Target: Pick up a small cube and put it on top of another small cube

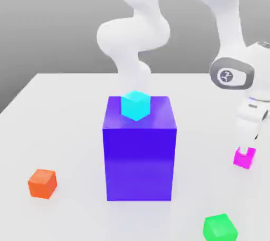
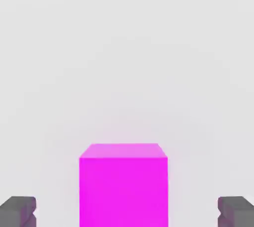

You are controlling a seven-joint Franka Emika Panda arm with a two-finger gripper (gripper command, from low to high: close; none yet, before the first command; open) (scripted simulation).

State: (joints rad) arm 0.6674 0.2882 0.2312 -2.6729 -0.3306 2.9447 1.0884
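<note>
i've got my open jaws spread on either side of the small bright magenta cube, a gap at each flank, down on the pale smooth counter toward the exterior view's right!

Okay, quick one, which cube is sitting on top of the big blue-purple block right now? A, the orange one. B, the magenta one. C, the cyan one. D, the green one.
C, since the cyan cube shows on the upper face of the big blue-purple block in the exterior view.
</note>
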